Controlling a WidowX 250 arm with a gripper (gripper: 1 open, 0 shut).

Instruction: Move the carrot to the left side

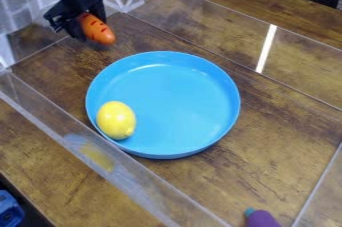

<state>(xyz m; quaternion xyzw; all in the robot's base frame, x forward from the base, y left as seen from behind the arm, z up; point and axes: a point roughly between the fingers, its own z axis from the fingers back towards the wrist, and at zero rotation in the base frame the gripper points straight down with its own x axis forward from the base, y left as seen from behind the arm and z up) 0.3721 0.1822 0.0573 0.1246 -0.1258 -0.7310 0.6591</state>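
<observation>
A dark wooden table with clear plastic walls around it carries a blue plate near its middle. A purple object lies on the wood well below and right of the plate, at the picture's bottom edge.

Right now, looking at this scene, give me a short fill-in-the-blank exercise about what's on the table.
1. The gripper is shut on the ____.
2. The yellow lemon lies inside the blue ____.
3. The carrot is at the upper ____ of the picture, outside the plate.
4. The object at the bottom right edge is ____ in colour.

Missing words: carrot; plate; left; purple
</observation>
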